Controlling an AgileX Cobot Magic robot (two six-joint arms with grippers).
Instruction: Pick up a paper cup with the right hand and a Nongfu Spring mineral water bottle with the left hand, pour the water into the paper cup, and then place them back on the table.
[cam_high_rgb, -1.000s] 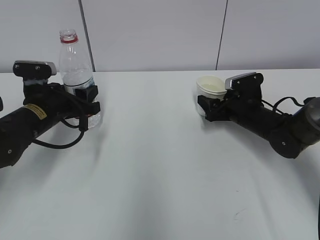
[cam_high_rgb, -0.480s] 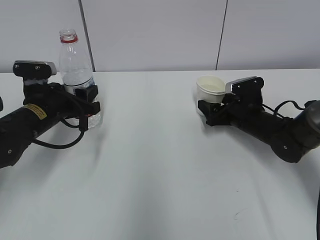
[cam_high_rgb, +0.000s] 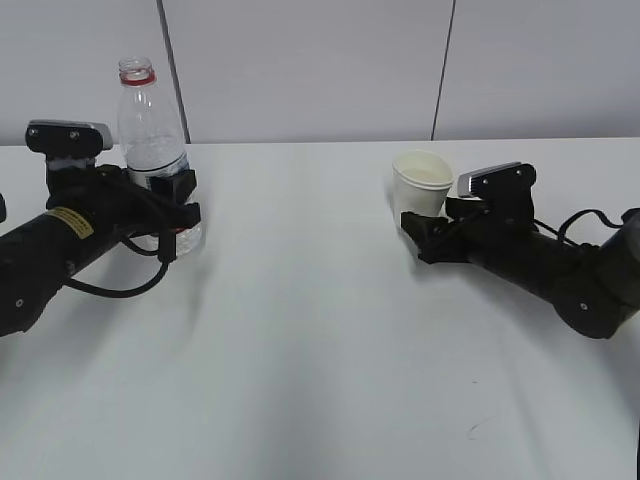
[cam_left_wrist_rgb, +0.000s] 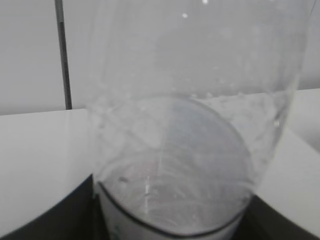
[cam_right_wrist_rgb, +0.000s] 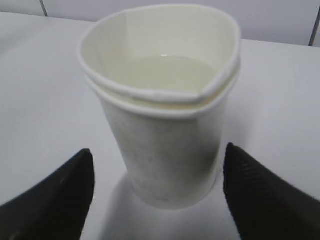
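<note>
The Nongfu Spring mineral water bottle (cam_high_rgb: 150, 130) stands upright on the table (cam_high_rgb: 300, 330) at the far left, uncapped, with a little water in it. My left gripper (cam_high_rgb: 180, 215) is shut on its lower body. In the left wrist view the bottle (cam_left_wrist_rgb: 190, 100) fills the frame between the black fingers (cam_left_wrist_rgb: 75, 215). The paper cup (cam_high_rgb: 420, 185) stands on the table right of centre. In the right wrist view the cup (cam_right_wrist_rgb: 165, 125) holds water and its rim is dented. My right gripper (cam_high_rgb: 415, 228) is open, just short of the cup, its fingertips (cam_right_wrist_rgb: 60, 200) clear of the cup's sides.
A pale wall with dark vertical seams (cam_high_rgb: 170, 70) rises behind the table's far edge. A small dark scuff (cam_high_rgb: 478, 428) marks the table at the front right. The right arm's body (cam_high_rgb: 560, 270) lies low over the table on the right.
My right gripper has drawn back from the cup, toward the right and front, leaving the cup standing. The left arm and the bottle have not moved.
</note>
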